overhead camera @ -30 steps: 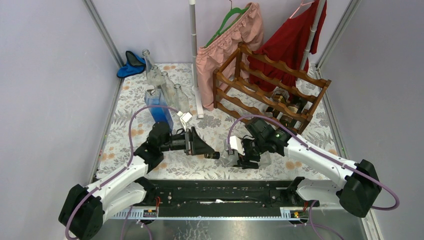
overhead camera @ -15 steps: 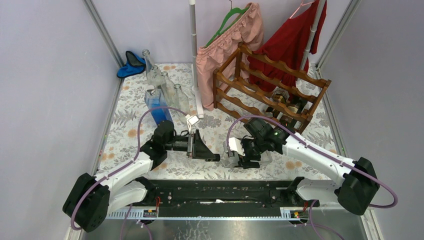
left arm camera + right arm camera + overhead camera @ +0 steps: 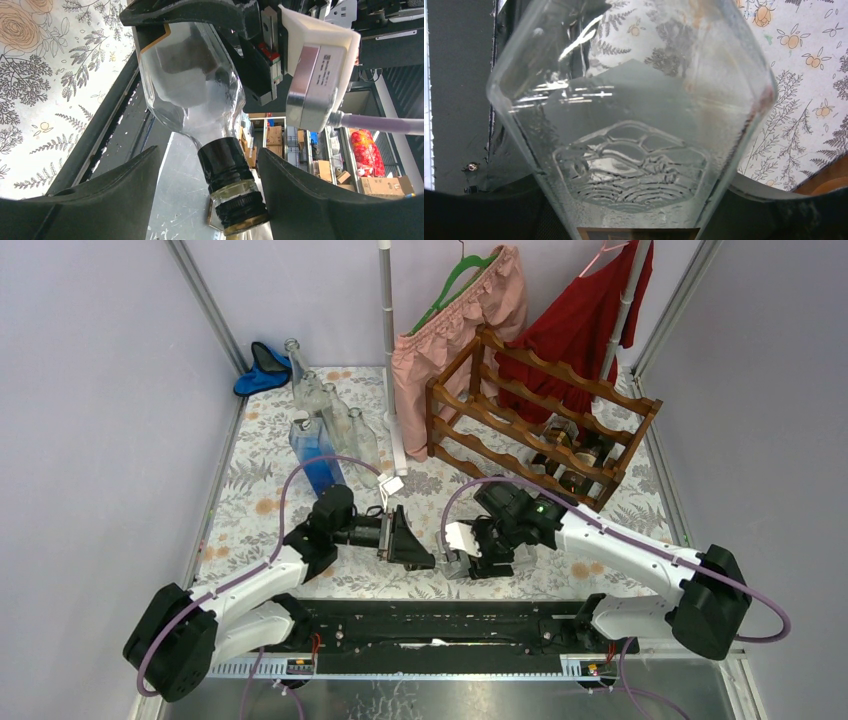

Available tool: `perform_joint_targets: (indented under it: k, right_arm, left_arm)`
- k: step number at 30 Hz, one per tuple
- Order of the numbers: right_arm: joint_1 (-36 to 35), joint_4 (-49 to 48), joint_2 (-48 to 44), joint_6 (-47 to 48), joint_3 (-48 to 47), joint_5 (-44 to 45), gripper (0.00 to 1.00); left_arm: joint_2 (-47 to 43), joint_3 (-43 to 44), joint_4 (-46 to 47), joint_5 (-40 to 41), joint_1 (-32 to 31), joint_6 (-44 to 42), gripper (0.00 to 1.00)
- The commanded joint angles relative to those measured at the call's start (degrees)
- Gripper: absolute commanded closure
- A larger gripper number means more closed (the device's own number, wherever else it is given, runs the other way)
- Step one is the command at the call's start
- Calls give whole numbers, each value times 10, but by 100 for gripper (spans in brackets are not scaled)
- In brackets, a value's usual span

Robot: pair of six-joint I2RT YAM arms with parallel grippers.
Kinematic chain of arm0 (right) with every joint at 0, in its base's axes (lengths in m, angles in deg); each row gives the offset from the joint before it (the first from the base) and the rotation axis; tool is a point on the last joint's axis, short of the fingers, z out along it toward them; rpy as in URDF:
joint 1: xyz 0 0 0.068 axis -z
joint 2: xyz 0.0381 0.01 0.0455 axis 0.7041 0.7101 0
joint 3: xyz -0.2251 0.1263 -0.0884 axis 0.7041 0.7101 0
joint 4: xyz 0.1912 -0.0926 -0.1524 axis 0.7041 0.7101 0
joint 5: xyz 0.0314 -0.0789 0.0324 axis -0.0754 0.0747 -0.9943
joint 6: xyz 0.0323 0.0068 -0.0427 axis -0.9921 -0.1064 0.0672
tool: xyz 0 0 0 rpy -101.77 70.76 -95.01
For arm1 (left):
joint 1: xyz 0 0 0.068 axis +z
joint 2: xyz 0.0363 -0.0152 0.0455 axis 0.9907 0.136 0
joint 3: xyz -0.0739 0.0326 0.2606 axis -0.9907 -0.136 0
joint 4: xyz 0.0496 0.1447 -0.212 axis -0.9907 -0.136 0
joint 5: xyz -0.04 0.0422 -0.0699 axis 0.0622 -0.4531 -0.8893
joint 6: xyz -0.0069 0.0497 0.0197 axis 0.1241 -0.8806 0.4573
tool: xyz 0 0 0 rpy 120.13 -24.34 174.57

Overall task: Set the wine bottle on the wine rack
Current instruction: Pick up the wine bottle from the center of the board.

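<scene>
Since 1.0 s ago: the left pincer (image 3: 425, 560) has moved slightly toward the near edge and the right pincer (image 3: 478, 558) has barely moved; a small gap remains between the two.

Left pincer: jaws apart, fingers (image 3: 125, 200) straddling the black-banded neck of the wine bottle (image 3: 634, 100), with daylight on both sides. It grips nothing.

Right pincer: clamped on the clear glass body of the bottle, black pads pressed to either side. The bottle lies roughly level above the desk (image 3: 250, 500), at the middle of the near edge, neck pointing left.

Left arm: rises from the near-left corner to a raised elbow, forearm running level toward the right.

Right arm: long white link stretched from the near-right corner leftward, wrist bent back toward the near edge.

Wine rack (image 3: 540, 420): stands at the far-right part of the desk, well apart from the bottle, with dark bottles (image 3: 580, 455) in a lower tier.
</scene>
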Motion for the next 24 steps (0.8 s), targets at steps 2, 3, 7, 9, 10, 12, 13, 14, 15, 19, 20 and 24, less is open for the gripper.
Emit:
perform_joint_targets:
  k: [2, 3, 7, 9, 10, 12, 13, 14, 15, 19, 20, 24]
  right_arm:
    - [-21, -26, 1, 5, -46, 16, 100]
    - [-22, -27, 3, 3, -47, 17, 100]
    - [-23, -28, 10, -3, -53, 25, 100]
    - [-23, -27, 15, -4, -55, 30, 100]
    - [-23, -28, 17, -5, -56, 32, 100]
    - [-23, -28, 19, -6, -57, 33, 100]
    - [-23, -29, 19, -7, -57, 35, 100]
    - [-23, -28, 19, -7, -57, 37, 100]
    - [-23, -28, 20, -7, -58, 38, 100]
    - [-23, -25, 24, -7, -58, 43, 100]
    - [-23, -25, 24, -7, -58, 44, 100]
    - [-24, -25, 26, -9, -58, 45, 100]
  left_arm:
    - [7, -5, 35, 12, -8, 5, 27]
    - [10, -5, 35, 13, -10, 4, 29]
    - [20, -6, 40, 19, -23, 5, 29]
    - [22, -8, 44, 22, -30, 7, 29]
    - [21, -8, 44, 25, -33, 8, 29]
    - [21, -9, 44, 29, -37, 9, 31]
    - [19, -10, 42, 32, -38, 10, 32]
    - [18, -10, 38, 34, -39, 9, 34]
    - [16, -11, 34, 37, -39, 8, 35]
    - [8, -11, 26, 43, -39, 8, 43]
    - [6, -11, 23, 45, -40, 7, 47]
    - [0, -11, 12, 50, -40, 3, 56]
